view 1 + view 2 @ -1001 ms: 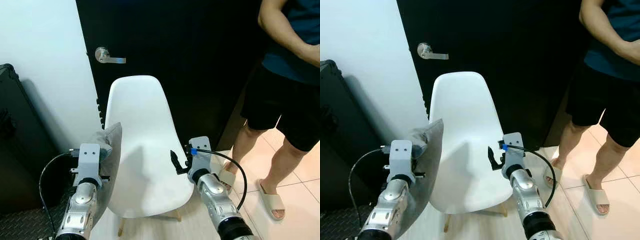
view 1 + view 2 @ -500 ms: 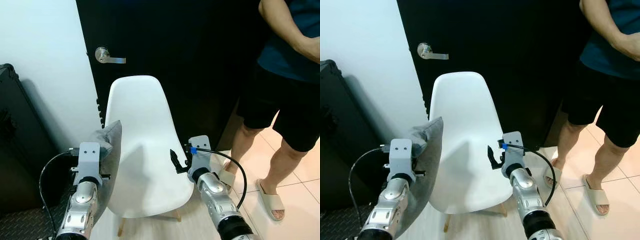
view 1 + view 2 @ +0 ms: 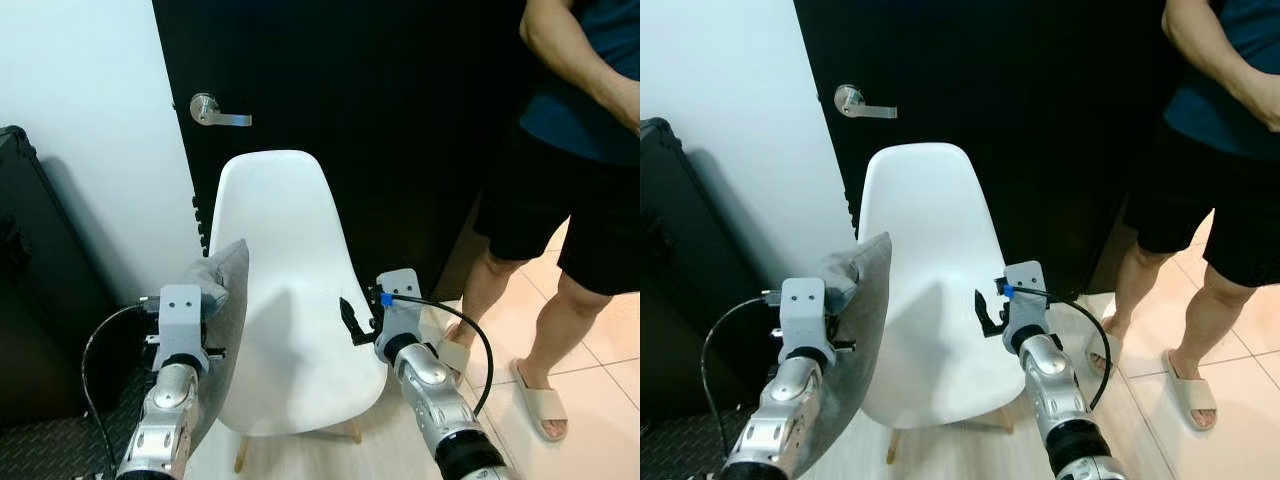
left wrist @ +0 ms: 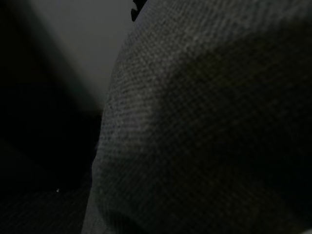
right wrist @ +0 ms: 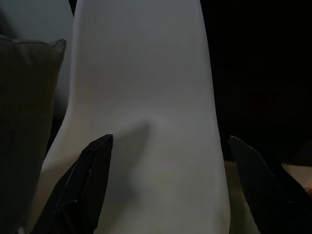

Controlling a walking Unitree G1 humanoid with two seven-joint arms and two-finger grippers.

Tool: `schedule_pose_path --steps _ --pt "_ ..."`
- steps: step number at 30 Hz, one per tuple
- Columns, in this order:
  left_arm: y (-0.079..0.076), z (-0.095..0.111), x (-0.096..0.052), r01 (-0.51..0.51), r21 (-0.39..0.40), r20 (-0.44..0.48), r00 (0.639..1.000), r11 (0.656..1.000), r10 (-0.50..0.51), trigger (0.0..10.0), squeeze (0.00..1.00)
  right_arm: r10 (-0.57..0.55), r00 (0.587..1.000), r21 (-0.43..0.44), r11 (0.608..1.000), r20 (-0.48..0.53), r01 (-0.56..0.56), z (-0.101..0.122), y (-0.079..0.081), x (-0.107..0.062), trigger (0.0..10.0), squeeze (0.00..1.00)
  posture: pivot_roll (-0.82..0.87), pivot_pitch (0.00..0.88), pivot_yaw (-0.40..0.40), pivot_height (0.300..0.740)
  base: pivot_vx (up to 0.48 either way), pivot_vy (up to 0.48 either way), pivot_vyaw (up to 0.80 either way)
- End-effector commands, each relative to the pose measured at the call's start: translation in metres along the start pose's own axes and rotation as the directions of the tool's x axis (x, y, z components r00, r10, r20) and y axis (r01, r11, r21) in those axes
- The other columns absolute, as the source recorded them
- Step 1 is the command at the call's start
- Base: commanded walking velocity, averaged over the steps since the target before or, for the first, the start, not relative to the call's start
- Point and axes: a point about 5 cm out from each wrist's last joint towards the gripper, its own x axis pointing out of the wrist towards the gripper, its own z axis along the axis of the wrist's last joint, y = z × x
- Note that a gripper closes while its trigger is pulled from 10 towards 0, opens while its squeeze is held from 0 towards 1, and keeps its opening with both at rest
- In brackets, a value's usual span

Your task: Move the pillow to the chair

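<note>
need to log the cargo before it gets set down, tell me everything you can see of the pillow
The pillow is grey, of coarse woven fabric with a piped edge and a pointed upper corner. It stands on edge, upright, at the left side of the white chair, its corner beside the backrest. It is carried on the left gripper, whose wrist camera sits right against the weave. Its lower part is hidden behind the arm.

We find the white chair [image 3: 290, 300] seat bare and open from the near side, hemmed by the black door [image 3: 400, 120] behind and a person [image 3: 570, 180] standing right.
</note>
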Motion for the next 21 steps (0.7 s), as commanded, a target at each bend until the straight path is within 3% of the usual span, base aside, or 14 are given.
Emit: schedule_pose_path --steps 1,12,21 --pt "-0.0013 0.0177 0.0017 0.003 -0.014 0.088 0.996 1.0 -0.002 10.0 0.0 0.001 1.0 -0.009 1.0 -0.02 -0.001 -0.0046 -0.0007 -0.0014 10.0 0.0 0.07 0.033 -0.04 0.74 0.416 0.0 0.0" --pt "0.0004 0.019 0.0024 -0.001 -0.009 0.089 0.996 1.0 0.001 10.0 0.0 -0.001 1.0 -0.006 1.0 -0.018 0.001 -0.0045 -0.0003 -0.0012 10.0 0.0 0.07 0.035 -0.037 0.74 0.397 0.0 0.0" --pt "-0.0001 0.0222 0.0025 -0.001 -0.002 0.11 0.994 1.0 0.001 10.0 0.0 -0.007 1.0 0.001 1.0 -0.014 0.007 -0.0049 -0.0005 -0.0019 10.0 0.0 0.07 0.036 -0.031 0.74 0.0 0.0 0.0"
